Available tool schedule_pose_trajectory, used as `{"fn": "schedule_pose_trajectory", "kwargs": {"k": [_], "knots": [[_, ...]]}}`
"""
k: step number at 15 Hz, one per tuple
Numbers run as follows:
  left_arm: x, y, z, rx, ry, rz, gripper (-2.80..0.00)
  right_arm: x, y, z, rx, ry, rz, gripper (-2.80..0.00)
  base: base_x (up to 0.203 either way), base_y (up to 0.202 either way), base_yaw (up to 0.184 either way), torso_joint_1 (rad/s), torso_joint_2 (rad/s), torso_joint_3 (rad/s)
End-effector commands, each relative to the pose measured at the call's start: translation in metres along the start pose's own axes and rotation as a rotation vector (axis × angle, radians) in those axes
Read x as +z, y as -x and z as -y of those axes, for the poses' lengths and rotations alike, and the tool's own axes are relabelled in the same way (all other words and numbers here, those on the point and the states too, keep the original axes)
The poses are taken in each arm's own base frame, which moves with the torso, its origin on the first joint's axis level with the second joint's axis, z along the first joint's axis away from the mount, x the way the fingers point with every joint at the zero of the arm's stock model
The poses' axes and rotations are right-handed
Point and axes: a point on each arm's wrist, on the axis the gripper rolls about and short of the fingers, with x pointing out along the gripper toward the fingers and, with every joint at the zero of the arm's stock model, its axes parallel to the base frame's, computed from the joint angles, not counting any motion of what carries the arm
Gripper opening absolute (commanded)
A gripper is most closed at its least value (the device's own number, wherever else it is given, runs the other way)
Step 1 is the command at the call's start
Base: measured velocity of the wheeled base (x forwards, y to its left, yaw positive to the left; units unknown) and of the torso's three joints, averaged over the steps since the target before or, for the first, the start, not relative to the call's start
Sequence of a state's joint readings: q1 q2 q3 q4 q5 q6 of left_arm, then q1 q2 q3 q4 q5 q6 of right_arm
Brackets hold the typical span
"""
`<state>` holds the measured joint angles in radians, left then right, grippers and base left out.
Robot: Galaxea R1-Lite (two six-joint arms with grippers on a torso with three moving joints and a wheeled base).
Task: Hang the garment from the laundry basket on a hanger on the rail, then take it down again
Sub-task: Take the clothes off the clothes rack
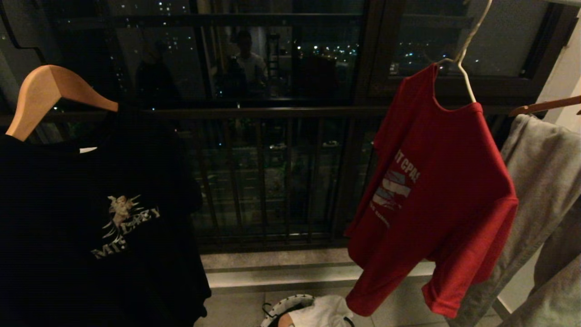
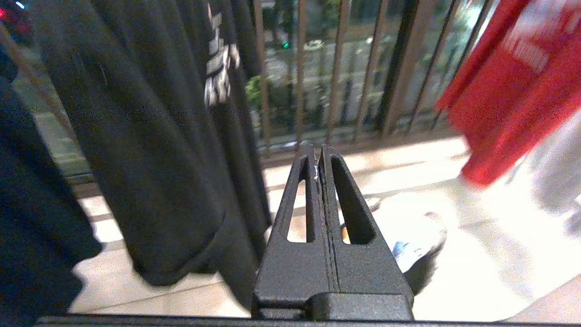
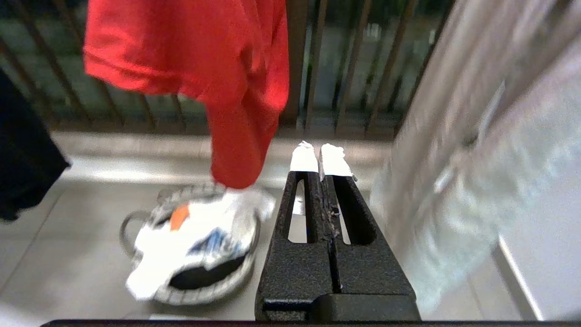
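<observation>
The red T-shirt (image 1: 435, 190) is up now, hanging on the thin white hanger (image 1: 467, 59), so the first half of the job looks done. The hanger's hook goes up out of the head view, and the rail itself cannot be seen there. What is left, I think, is to take the shirt down again (nothing is holding it yet). The left claw (image 2: 320, 152) has its two fingers pressed together with nothing between them, and it points toward the balcony bars (image 2: 336, 72), between the black T-shirt (image 2: 150, 136) and the red one. The right claw (image 3: 321, 152) is closed up too, empty, with white tape on its tips, down low near the bottom of the red shirt. The head view shows the top of things: the hanger, the shirt's neck, the wooden hanger (image 1: 50, 95) holding the black shirt and a grey garment (image 1: 544, 190) off to the right. It shows no claws at all. The right wrist view shows the laundry basket (image 3: 199, 295) on the floor, with a white shirt (image 3: 195, 236) piled in it, just below the red shirt's hanging edge.
</observation>
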<state>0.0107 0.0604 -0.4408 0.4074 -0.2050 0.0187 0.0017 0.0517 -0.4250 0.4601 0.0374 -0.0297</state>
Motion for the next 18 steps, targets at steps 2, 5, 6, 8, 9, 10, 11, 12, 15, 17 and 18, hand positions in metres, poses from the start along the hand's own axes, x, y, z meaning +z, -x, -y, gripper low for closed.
{"fn": "schedule_pose_trajectory", "kwargs": {"k": [2,5,6,8,9,10,11,12,15,17,18], "knots": [[-0.029,-0.010,-0.002,0.015,-0.027,-0.001,-2.80,-0.023,-0.016,0.000,0.008,0.014,0.058,-2.80,0.000,0.000,0.000,0.000,0.00,0.000],[-0.055,-0.030,-0.006,0.046,-0.085,0.007,-2.80,-0.040,-0.028,-0.001,0.027,0.023,0.025,-2.80,0.000,0.000,0.000,0.000,0.00,0.000],[-0.064,-0.035,-0.008,0.065,-0.119,0.015,-2.80,-0.047,-0.031,-0.001,0.027,0.047,0.010,-2.80,0.000,0.000,0.000,0.000,0.00,0.000],[-0.066,-0.038,-0.009,0.104,-0.170,0.035,-2.80,-0.061,-0.039,-0.001,0.025,0.113,-0.010,-2.80,0.000,0.000,0.000,0.000,0.00,0.000],[-0.067,-0.038,-0.009,0.116,-0.195,0.029,-2.80,-0.061,-0.041,-0.001,0.020,0.127,0.007,-2.80,0.000,0.000,0.000,0.000,0.00,0.000],[-0.072,-0.040,-0.010,0.133,-0.227,0.010,-2.80,-0.062,-0.041,-0.001,0.020,0.125,0.007,-2.80,0.000,0.000,0.000,0.000,0.00,0.000],[-0.072,-0.040,-0.010,0.138,-0.232,0.015,-2.80,-0.062,-0.041,-0.001,0.020,0.108,0.008,-2.80,0.000,0.000,0.000,0.000,0.00,0.000],[-0.072,-0.040,-0.010,0.138,-0.230,0.016,-2.80,-0.062,-0.041,-0.001,0.020,0.096,0.005,-2.80,0.000,0.000,0.000,0.000,0.00,0.000],[-0.073,-0.040,-0.010,0.138,-0.179,0.011,-2.80,-0.062,-0.041,-0.001,0.019,0.045,0.006,-2.80,0.000,0.000,0.000,0.000,0.00,0.000],[-0.074,-0.040,-0.010,0.142,-0.136,0.010,-2.80,-0.061,-0.041,-0.001,0.019,0.037,0.007,-2.80,0.000,0.000,0.000,0.000,0.00,0.000],[-0.073,-0.040,-0.010,0.142,-0.135,0.013,-2.80,-0.061,-0.041,-0.001,0.017,0.027,0.009,-2.80,0.000,0.000,0.000,0.000,0.00,0.000]]}}
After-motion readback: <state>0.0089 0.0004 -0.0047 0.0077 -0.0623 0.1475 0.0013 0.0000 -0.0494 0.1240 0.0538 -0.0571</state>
